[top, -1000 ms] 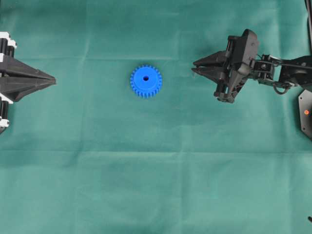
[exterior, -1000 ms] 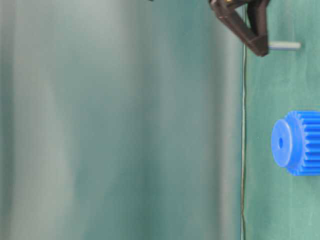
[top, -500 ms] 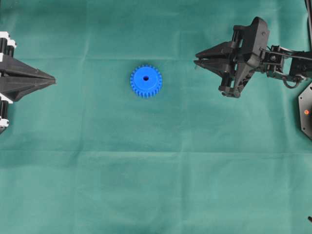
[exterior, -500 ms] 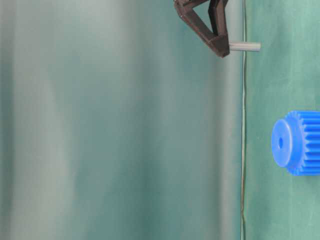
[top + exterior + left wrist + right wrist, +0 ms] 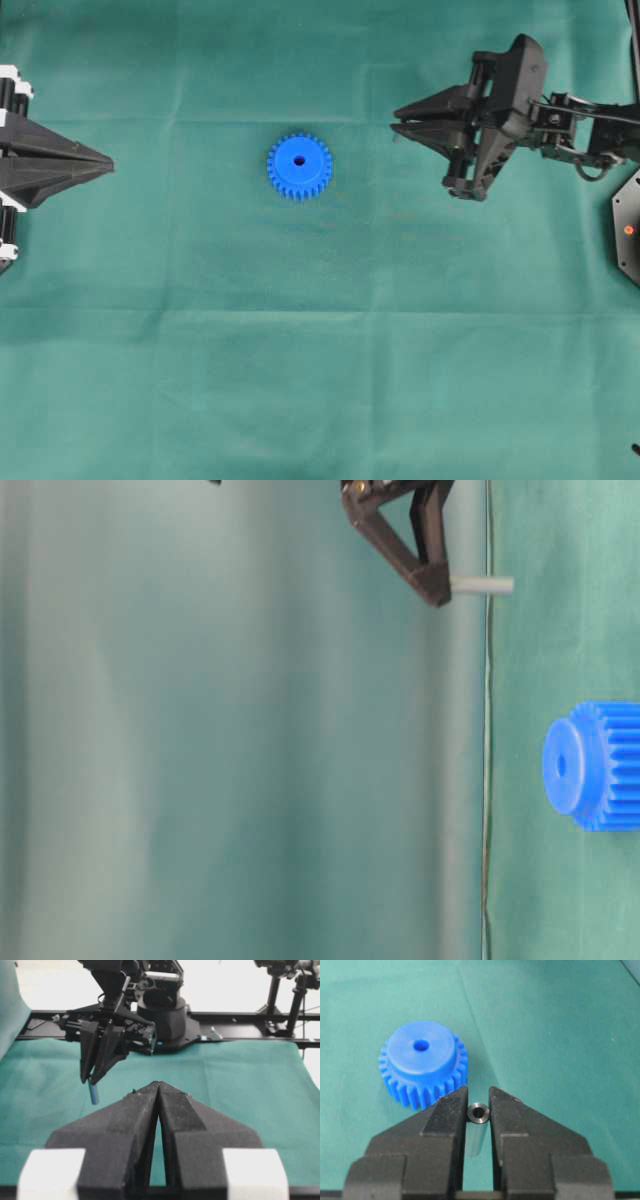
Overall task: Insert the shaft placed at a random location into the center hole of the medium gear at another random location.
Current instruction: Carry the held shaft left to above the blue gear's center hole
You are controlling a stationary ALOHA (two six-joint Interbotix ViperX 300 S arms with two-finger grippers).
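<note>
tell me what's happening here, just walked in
The right pincer is shut on the shaft, a small grey metal pin, and holds it in the air off to one side of the medium gear. The blue gear lies flat on the green cloth with its center hole facing up and nothing in it yet. The left pincer is shut and holds nothing, parked at the left edge.
</note>
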